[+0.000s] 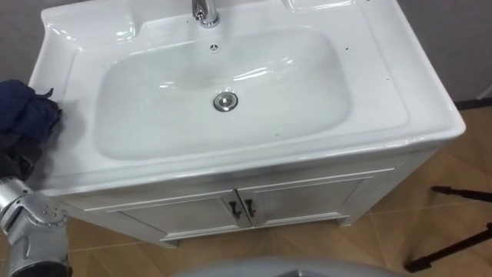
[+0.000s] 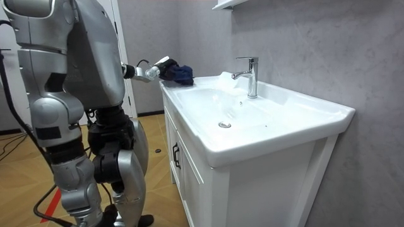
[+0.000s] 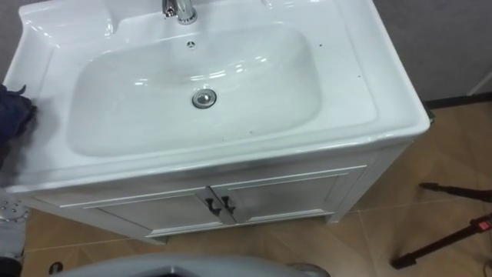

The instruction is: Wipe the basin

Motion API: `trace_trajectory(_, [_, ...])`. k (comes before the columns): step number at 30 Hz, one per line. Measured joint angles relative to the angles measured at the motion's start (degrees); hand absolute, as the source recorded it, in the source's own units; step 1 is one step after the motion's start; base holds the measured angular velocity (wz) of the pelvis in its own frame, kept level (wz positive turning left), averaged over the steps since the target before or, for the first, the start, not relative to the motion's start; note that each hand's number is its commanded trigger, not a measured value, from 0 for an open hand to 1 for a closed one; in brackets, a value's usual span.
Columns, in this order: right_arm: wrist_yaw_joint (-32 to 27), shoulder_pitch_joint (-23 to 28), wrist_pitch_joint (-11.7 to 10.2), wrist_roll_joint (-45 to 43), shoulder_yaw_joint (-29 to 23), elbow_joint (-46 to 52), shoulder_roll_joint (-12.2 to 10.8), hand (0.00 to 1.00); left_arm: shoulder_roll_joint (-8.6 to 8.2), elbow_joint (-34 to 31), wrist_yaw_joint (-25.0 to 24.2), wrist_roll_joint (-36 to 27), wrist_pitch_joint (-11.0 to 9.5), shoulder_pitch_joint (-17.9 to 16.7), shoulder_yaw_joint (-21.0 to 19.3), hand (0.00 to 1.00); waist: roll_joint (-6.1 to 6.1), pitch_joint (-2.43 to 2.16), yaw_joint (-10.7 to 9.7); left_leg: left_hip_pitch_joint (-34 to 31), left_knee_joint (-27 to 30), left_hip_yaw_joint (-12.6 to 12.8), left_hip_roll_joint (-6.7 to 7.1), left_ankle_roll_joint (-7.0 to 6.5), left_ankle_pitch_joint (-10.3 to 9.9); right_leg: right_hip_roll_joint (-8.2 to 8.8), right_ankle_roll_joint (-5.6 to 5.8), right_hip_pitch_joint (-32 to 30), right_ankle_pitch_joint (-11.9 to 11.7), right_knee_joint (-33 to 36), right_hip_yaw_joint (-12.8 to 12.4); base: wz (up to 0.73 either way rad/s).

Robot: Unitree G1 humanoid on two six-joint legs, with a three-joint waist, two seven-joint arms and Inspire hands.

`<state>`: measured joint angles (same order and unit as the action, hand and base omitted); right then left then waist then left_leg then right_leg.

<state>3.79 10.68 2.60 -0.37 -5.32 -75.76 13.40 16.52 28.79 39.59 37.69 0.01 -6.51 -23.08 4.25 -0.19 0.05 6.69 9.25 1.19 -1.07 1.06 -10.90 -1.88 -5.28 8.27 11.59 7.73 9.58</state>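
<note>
The robot stands in front of the white cabinet (image 1: 292, 201) that carries the basin (image 1: 377, 54), close to its doors, and its left arm is stretched forward and a little up toward the far left corner of the basin's rim. In the room view the forearm is nearly level, and the left hand (image 2: 154, 69) is at the height of the rim, just at its outer edge. This hand is closed on a dark blue cloth (image 1: 24, 114). The cloth is bunched together into a thick lump, and a dark fingertip can be seen over its top, so the fingers are curled round it. From the head camera the cloth is seen at the far left side, lying over the flat left rim of the basin and touching it, while the silver wrist and forearm come up from the lower left corner under it. The cloth is outside the bowl. The bowl itself is beside it, to the right, and the drain (image 1: 225, 101) in the middle of the bowl is well apart from the cloth. The chrome faucet (image 1: 204, 12) stands upright at the back rim, behind the drain. On the wooden floor at the right of the cabinet lie the black legs of a tripod (image 1: 460, 192).
</note>
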Motion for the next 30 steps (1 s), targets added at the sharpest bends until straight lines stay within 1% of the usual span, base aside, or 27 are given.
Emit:
trace_trajectory(1, [0.1, 0.1, 0.0, 0.0, 0.0, 0.2, 0.0, 0.00, 0.00, 0.2, 0.0, 0.0, 0.0, 0.0, 0.1, 0.55, -0.19, 0.08, -0.1, 0.0, 0.0, 0.0, 0.02, 0.00, 0.0, 0.00, 0.02, 0.0, 0.0, 0.0, 0.0, 0.04])
trace_trajectory(2, [0.1, 0.0, 0.0, 0.0, 0.0, 0.2, 0.0, 0.00, 0.00, 0.4, 0.0, 0.0, 0.0, 0.0, 0.2, 0.01, -0.20, 0.11, -0.1, 0.0, 0.0, 0.0, 0.02, 0.00, 0.0, 0.00, 0.03, 0.0, 0.0, 0.0, 0.0, 0.00])
trace_trajectory(5, [0.2, 0.0, 0.0, 0.0, 0.0, 0.4, 0.0, 0.00, 0.00, 1.1, -0.2, 0.0, 0.0, 0.0, 0.3, 0.00, -0.21, 0.06, -0.1, -0.1, 0.0, -0.2, 0.03, 0.00, 0.0, 0.01, 0.03, -0.1, 0.0, 0.0, 0.1, 0.00])
trace_trajectory(7, [0.4, 0.0, 0.0, 0.0, 0.0, 0.4, 0.0, 0.00, 0.00, 1.2, -0.2, 0.1, -0.1, 0.0, 0.3, 0.00, -0.49, -0.12, -0.1, -0.1, 0.0, -0.2, 0.04, 0.00, 0.0, 0.00, 0.04, -0.2, 0.0, 0.0, 0.1, 0.00])
trace_trajectory(9, [0.9, 0.0, 0.0, 0.0, 0.0, 0.4, 0.0, 0.00, 0.00, 1.3, -0.2, 0.1, -0.1, 0.0, 0.3, 0.00, -0.53, -0.15, -0.1, 0.0, 0.0, -0.2, 0.04, 0.00, 0.0, -0.02, 0.03, 0.0, 0.0, -0.1, 0.0, 0.00])
trace_trajectory(16, [1.4, 0.0, 0.0, 0.0, 0.0, 0.4, 0.0, 0.00, -0.01, 1.6, -0.2, 0.1, -0.2, 0.0, 0.3, 0.00, -0.62, 0.00, -0.2, 0.0, 0.0, -0.2, 0.03, 0.00, 0.0, -0.01, 0.03, 0.1, 0.0, -0.1, 0.0, 0.00])
trace_trajectory(21, [1.5, -0.1, 0.0, 0.1, 0.0, 0.4, 0.0, 0.00, -0.01, 1.6, -0.3, 0.1, -0.3, 0.0, 0.7, 0.00, -0.41, 0.07, -0.1, 0.0, 0.0, -0.2, 0.04, 0.00, 0.0, 0.00, 0.04, 0.1, 0.0, 0.0, 0.0, 0.00])
trace_trajectory(22, [1.6, -0.1, 0.0, 0.1, 0.0, 0.4, 0.0, 0.00, -0.01, 1.6, -0.3, 0.1, -0.3, 0.0, 0.7, 0.00, -0.18, 0.10, -0.1, 0.0, 0.0, -0.2, 0.04, 0.00, 0.0, 0.00, 0.04, 0.1, 0.0, 0.0, 0.0, 0.00])
trace_trajectory(29, [1.8, -0.2, -0.1, -0.1, 0.0, 0.3, 0.0, 0.00, -0.01, 1.5, -0.2, 0.1, -0.5, 0.0, 0.7, 0.00, 0.00, -0.03, -0.3, -0.2, 0.1, -0.5, 0.07, 0.00, 0.0, 0.02, 0.03, -0.1, 0.0, 0.0, 0.2, 0.00])
trace_trajectory(30, [1.8, -0.2, -0.1, -0.1, 0.0, 0.3, 0.0, 0.00, -0.01, 1.5, -0.2, 0.1, -0.5, 0.2, 0.7, 0.00, -0.03, -0.04, -0.7, -0.2, 0.2, -0.6, 0.10, 0.00, 0.0, 0.07, 0.04, -0.1, 0.0, 0.0, 0.4, 0.13])
